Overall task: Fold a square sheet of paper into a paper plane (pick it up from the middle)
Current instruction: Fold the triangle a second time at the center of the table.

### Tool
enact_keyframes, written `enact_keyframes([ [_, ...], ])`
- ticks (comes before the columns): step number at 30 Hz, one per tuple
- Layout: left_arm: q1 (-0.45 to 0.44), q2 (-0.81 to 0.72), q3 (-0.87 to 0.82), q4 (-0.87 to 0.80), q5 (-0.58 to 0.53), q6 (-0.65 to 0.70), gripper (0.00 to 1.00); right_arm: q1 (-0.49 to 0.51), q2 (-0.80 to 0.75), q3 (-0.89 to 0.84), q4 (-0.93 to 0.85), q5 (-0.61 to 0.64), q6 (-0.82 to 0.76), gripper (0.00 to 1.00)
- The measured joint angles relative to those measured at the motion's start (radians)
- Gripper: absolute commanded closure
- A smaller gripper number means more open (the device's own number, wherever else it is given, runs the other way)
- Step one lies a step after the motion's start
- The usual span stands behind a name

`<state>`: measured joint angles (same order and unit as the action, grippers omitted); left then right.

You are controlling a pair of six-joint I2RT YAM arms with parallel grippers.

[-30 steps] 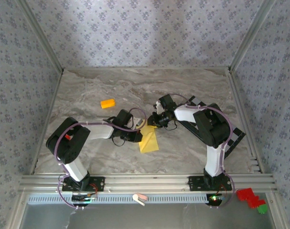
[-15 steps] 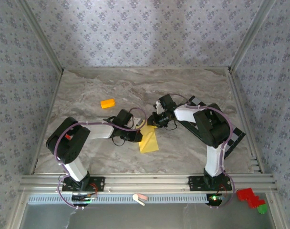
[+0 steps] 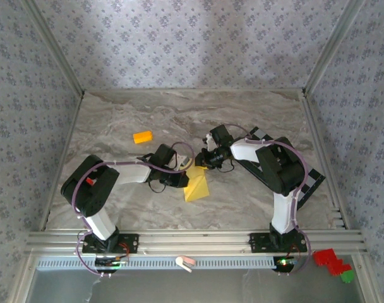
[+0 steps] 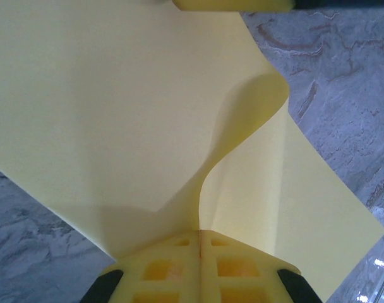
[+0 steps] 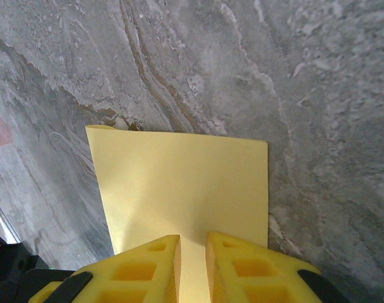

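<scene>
The square sheet of paper (image 3: 198,187) is pale yellow and lies mid-table between both arms. My left gripper (image 3: 184,179) is shut on its left edge. In the left wrist view the sheet (image 4: 116,113) is pinched between the closed yellow fingers (image 4: 199,238) and bulges up in a curved fold. My right gripper (image 3: 201,163) sits at the sheet's far edge. In the right wrist view its fingers (image 5: 193,243) stand a narrow gap apart over the flat paper (image 5: 179,189), which shows through the gap. No paper plane shape is visible.
A small orange block (image 3: 142,136) lies to the back left. A black-and-white checkered board (image 3: 312,183) lies under the right arm at the right side. Aluminium rails (image 3: 192,238) run along the near edge. Marbled table (image 5: 293,95) surrounds the paper.
The paper's near edge has drawn up slightly toward the grippers. Both arms have hardly moved.
</scene>
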<state>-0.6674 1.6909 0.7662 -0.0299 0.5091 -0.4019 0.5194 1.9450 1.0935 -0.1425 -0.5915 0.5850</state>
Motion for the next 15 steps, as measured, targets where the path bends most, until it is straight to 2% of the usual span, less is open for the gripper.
enact_keyframes([
  [15,0.0,0.0,0.0,-0.004,0.0,0.0,1.0,0.0,0.001,0.004,-0.004,0.0,-0.003,0.78],
])
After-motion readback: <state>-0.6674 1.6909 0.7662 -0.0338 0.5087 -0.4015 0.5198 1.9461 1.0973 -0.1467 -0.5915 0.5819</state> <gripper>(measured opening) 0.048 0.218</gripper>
